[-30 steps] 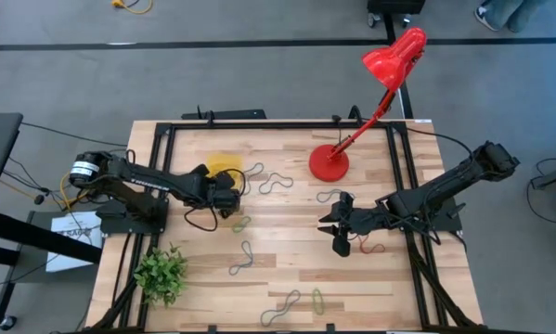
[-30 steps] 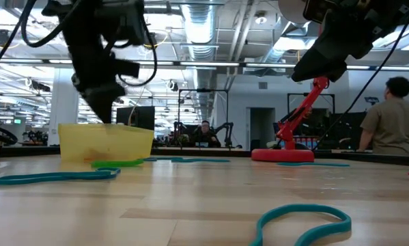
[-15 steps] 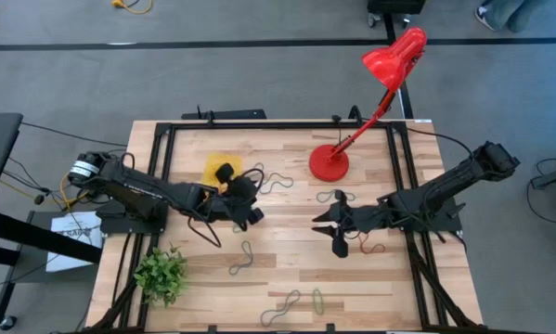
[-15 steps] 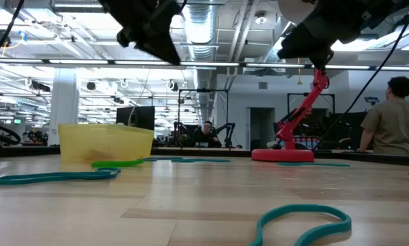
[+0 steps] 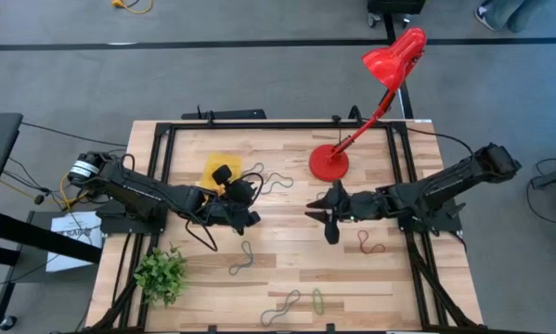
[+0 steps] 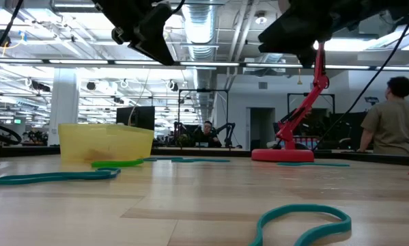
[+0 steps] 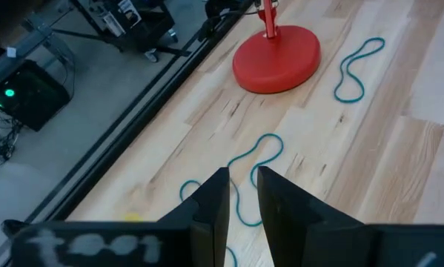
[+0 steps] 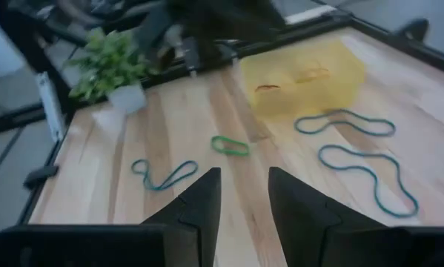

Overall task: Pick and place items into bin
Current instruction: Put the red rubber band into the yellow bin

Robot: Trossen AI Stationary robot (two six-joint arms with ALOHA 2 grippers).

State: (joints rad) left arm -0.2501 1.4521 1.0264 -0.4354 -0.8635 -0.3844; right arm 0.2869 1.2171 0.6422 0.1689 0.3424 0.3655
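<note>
The translucent yellow bin (image 5: pixel 218 168) sits upright at the table's far left with thin loops inside, while grey, green, and red loops (image 5: pixel 369 245) lie flat, scattered across the wooden table.

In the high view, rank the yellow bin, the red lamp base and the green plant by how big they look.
Largest to smallest:
1. green plant
2. red lamp base
3. yellow bin, unsure, since the left arm's tool covers part of it; it may match the lamp base.
</note>
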